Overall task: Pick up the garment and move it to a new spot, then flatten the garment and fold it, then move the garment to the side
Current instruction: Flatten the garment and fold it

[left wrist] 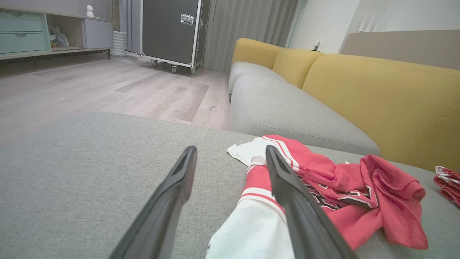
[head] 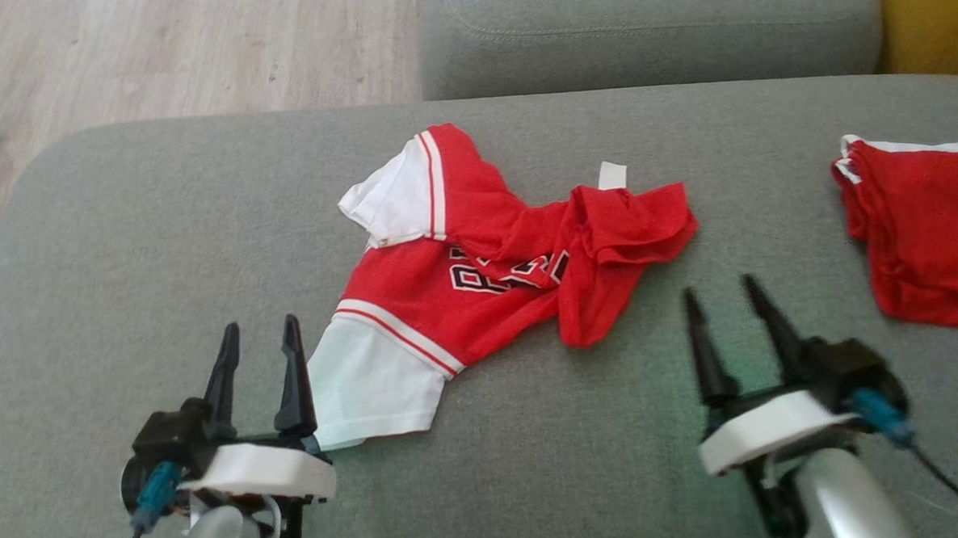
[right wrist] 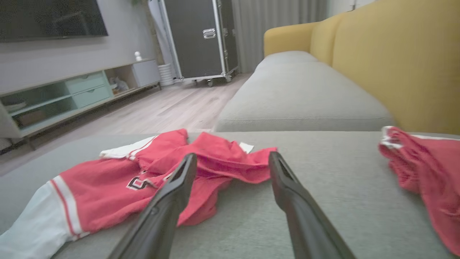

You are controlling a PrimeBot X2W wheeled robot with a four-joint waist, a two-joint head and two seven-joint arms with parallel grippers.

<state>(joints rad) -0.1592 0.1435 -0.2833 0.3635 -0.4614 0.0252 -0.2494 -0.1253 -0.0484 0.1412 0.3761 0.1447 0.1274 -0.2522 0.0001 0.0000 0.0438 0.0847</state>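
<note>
We look down on a wide grey seat cushion [head: 123,260], its near edge and right side cut off in the head view. A second grey cushion [head: 646,27] lies beyond it, with pale wood floor [head: 154,49] to the left. The wrist views, set low, take in the room behind: yellow sofa backs [left wrist: 377,97], a grey curtain [left wrist: 248,21], a black wheeled flight case [left wrist: 172,28], a low cabinet with mint drawers [left wrist: 21,36] and a dark television [right wrist: 50,18].

The red jersey [head: 447,278] lies crumpled near the middle of the near cushion. Its white sleeves are spread out toward the left, and its right half is bunched over itself, so the dark lettering is partly folded under and we cannot read it. A second red garment [head: 922,233] sits well apart at the right, cropped by the frame edge.

The left gripper [head: 259,324] is low at the jersey's near white sleeve with its jaws spread wide and nothing between them. Its inner finger crosses the sleeve's edge, and we cannot tell whether it touches. The right gripper [head: 719,287], slightly blurred, has its jaws equally wide and is just short of the bunched red fabric. A small white label [head: 612,174] pokes up behind the bunch.
</note>
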